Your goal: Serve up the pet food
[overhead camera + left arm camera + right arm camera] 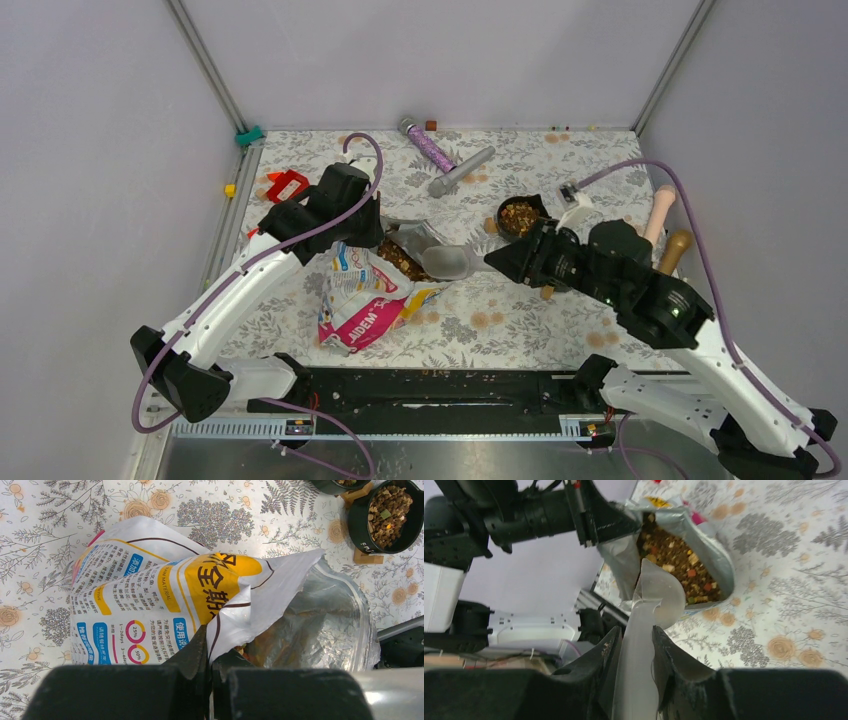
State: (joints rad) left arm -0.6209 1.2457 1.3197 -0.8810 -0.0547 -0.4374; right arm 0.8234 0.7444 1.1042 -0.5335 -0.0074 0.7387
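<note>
Partway, I judge: the left pincer (210, 652) pinches the lip of the white printed foil bag (150, 595), and the right pincer (634, 641) clamps a translucent grey plastic scoop (659, 595) at its mouth. The brown-orange kibble (674, 555) lies in the bag, with some in the round black bowl (357, 530) farther right. More scooping remains.

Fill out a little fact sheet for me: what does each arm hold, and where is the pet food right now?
Left gripper: shut on the edge of the food bag, whose mouth is open
Right gripper: shut on the handle of a grey scoop
Scoop position: its bowl end is at the bag's mouth
Pet food: mixed brown kibble inside the bag; more in a black bowl
Surface: floral mat
</note>
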